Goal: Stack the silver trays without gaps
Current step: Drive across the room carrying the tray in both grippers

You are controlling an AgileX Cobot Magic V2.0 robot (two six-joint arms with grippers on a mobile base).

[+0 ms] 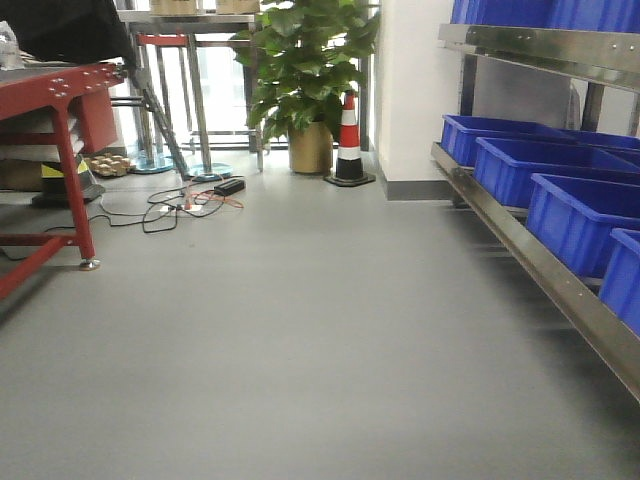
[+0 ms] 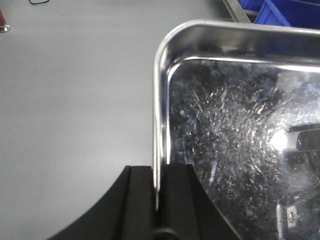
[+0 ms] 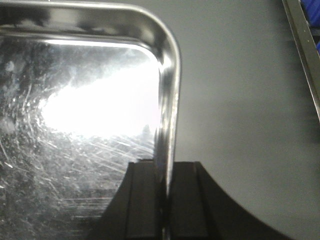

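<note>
Black fingers of your left gripper (image 2: 157, 171) pinch the side rim of a shallow shiny stainless-steel tray (image 2: 240, 125), jaws drawn narrow on the thin edge. Your right gripper (image 3: 165, 165) clamps the opposite rim the same way. You see the tray's rounded corners, out-turned rim and swirl-scratched bottom, which flares with white glare. It hangs over the plain grey floor (image 2: 75, 100), with the long steel shelf rail (image 3: 302, 50) and blue plastic bins (image 2: 280, 10) off to the right.
</note>
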